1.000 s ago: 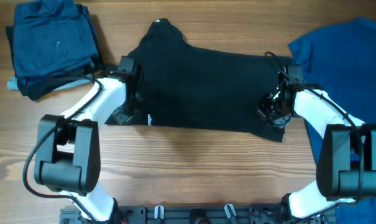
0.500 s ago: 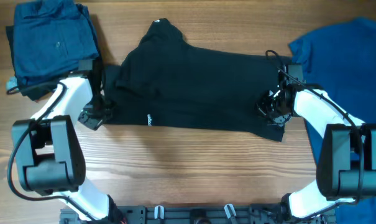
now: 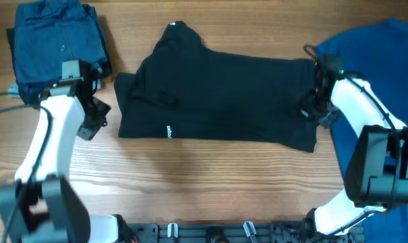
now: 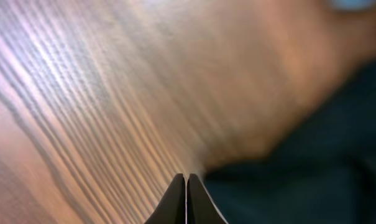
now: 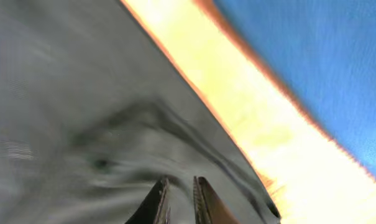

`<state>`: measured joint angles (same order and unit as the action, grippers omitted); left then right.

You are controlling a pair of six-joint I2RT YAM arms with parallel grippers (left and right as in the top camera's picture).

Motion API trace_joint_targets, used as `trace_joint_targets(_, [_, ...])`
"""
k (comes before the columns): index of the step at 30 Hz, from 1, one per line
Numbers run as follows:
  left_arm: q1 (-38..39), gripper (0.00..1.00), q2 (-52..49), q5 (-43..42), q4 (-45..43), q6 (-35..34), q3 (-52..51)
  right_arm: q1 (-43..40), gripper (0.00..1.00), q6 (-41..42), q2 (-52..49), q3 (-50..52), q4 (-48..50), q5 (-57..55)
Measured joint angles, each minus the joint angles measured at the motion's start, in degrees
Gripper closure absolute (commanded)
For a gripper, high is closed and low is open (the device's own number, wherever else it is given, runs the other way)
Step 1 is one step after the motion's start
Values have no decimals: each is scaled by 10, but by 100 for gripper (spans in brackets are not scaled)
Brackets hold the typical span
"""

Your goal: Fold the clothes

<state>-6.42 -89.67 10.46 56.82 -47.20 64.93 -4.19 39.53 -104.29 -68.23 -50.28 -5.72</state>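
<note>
Wood-grain table (image 3: 210, 182) right across the overhead view, warm brown, bare in front, with a dark mounting rail (image 3: 210, 233) along the near edge and nothing of the room beyond.

Dead centre, lying crosswise: black T-shirt (image 3: 224, 94), flattened into a rough long rectangle, small white mark (image 3: 168, 131) near its lower left corner, one flap poking up at top left. Looks part-folded at best: layered creases on the left side, ragged edges, no compact bundle yet.

Up in the far left corner, dark blue clothes (image 3: 52, 47) stacked in a squarish pile, seemingly finished. Over on the right, bright blue T-shirt (image 3: 379, 54) spread loose and running out of frame, apparently untouched. So, at a fair guess: one pile done, one shirt midway, one waiting.

Now the arms. Left gripper (image 3: 90, 127) clenched tight on nothing, hanging over bare wood just beside the black shirt's left edge, between it and the dark blue pile. Right gripper (image 3: 310, 111) at the black shirt's right edge, jaws parted only a crack in the blurred wrist view, black cloth beneath, nothing seen pinched between them. Hard to say whether touching the fabric. Likely next: a fresh hold on the short ends and another fold inward.
</note>
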Motion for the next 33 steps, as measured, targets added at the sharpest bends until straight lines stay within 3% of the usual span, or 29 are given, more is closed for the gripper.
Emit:
trace_joint_targets(4, [73,96,24,-42,-9,7,4,0,75,-33,0,-35,-1,30])
trace_joint_targets(8, [135,96,-32,-85,-41,11,4,0,79,-54,0,-35,-23,70])
trace_joint_targets(18, [141,96,-178,-125,-166,64,4,0,80,-70,0,-35,-45,96])
trace_joint_targets(24, [111,96,-193,-149,-133,57,23,0,80,-75,0,-35,-50,98])
trace_joint_targets(33, [31,96,-200,-59,-15,-11,27,0,80,-75,0,-35,-50,98])
